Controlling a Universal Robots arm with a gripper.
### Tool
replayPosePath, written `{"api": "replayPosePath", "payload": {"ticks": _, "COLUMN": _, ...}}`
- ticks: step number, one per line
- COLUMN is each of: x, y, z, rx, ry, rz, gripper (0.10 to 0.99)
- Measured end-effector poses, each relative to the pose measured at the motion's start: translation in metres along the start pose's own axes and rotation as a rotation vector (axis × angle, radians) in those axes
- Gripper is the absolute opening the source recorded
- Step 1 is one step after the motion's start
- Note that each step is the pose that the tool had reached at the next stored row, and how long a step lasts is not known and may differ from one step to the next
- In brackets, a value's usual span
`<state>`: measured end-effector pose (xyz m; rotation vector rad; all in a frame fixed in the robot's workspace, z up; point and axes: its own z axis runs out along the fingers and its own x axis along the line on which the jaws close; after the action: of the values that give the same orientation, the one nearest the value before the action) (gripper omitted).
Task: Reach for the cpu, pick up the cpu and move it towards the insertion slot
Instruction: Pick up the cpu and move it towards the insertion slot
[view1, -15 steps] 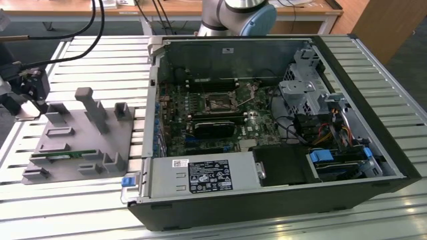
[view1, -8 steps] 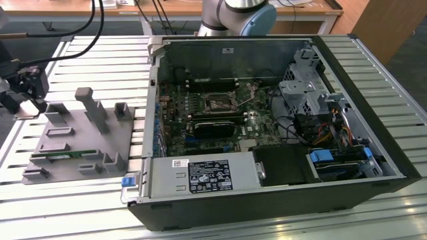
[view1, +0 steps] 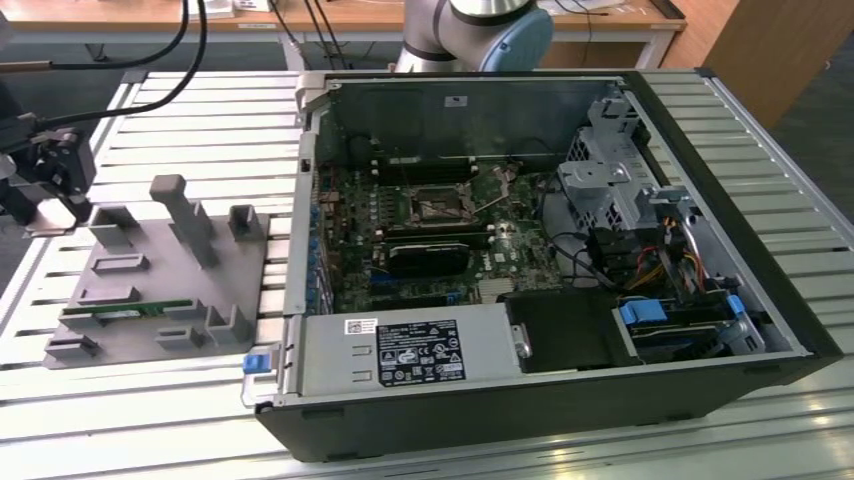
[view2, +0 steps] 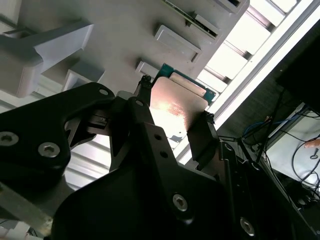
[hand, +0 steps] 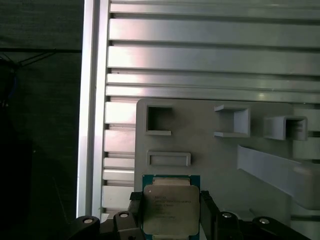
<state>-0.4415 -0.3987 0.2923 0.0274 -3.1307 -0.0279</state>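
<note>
Over one edge of the grey moulded plastic tray (hand: 220, 165), the black two-fingered gripper (hand: 171, 214) is clamped on the small flat square cpu (hand: 171, 206), which has a shiny silver metal top and a thin green rim. One dark finger (hand: 134, 210) presses against each of two opposite sides. In both wrist views the chip sits level between them, beside a shallow rectangular pocket (hand: 168, 159) of the tray (whether its underside touches the tray or clears it I cannot tell).

A tall grey post (view1: 183, 215) rises from the tray's middle with lower square pockets around it. A narrow green memory stick (view1: 127, 312) lies in slotted holders across the half of the tray nearer the exterior camera. The tray rests on a ribbed aluminium table (view1: 187, 110).

Just beside the tray, on the exterior view's right of it, lies an open black computer case (view1: 747, 300). The insertion slot (view1: 438, 207), a small square socket with a dark centre and silvery frame, sits on the motherboard (view1: 514, 250) inside, well apart from the tray. Between tray and socket stands the case's silver side wall (view1: 310, 180). A larger black rectangular block (view1: 427, 258) lies just beside the socket, and a grey power supply box (view1: 400, 350) fills the case corner nearest the tray.
</note>
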Motion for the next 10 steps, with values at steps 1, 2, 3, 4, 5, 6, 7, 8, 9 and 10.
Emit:
{"api": "replayPosePath", "payload": {"ticks": 1, "x": 0.0, "y": 0.0, "z": -0.0005, "rx": 0.0, "ry": 0.0001, "rz": 0.0, "gripper": 0.541}}
{"api": "replayPosePath", "payload": {"ticks": 2, "x": 0.0, "y": 0.0001, "z": -0.0011, "rx": 0.0, "ry": 0.0001, "rz": 0.0, "gripper": 0.541}}
{"api": "replayPosePath", "payload": {"ticks": 3, "x": 0.0, "y": 0.0001, "z": -0.0016, "rx": 0.0, "ry": 0.0001, "rz": 0.0, "gripper": 0.541}}
{"api": "replayPosePath", "payload": {"ticks": 4, "x": 0.0, "y": 0.0001, "z": -0.002, "rx": 0.0, "ry": 0.0001, "rz": 0.0, "gripper": 0.541}}
{"api": "replayPosePath", "payload": {"ticks": 5, "x": 0.0, "y": 0.0001, "z": -0.0023, "rx": 0.0, "ry": -0.0001, "rz": 0.0, "gripper": 0.541}}
{"api": "replayPosePath", "payload": {"ticks": 6, "x": 0.0, "y": 0.0001, "z": -0.0025, "rx": 0.0, "ry": -0.0002, "rz": 0.0, "gripper": 0.541}}
{"api": "replayPosePath", "payload": {"ticks": 7, "x": 0.0, "y": 0.0002, "z": -0.0029, "rx": 0.0, "ry": 0.0, "rz": 0.0, "gripper": 0.541}}
{"api": "replayPosePath", "payload": {"ticks": 8, "x": 0.0, "y": 0.0002, "z": -0.0031, "rx": 0.0, "ry": 0.0, "rz": 0.0, "gripper": 0.541}}
{"api": "replayPosePath", "payload": {"ticks": 9, "x": 0.0, "y": 0.0002, "z": -0.0033, "rx": 0.0, "ry": -0.0001, "rz": 0.0, "gripper": 0.541}}
{"api": "replayPosePath", "payload": {"ticks": 10, "x": 0.0, "y": 0.0002, "z": -0.0035, "rx": 0.0, "ry": -0.0001, "rz": 0.0, "gripper": 0.541}}
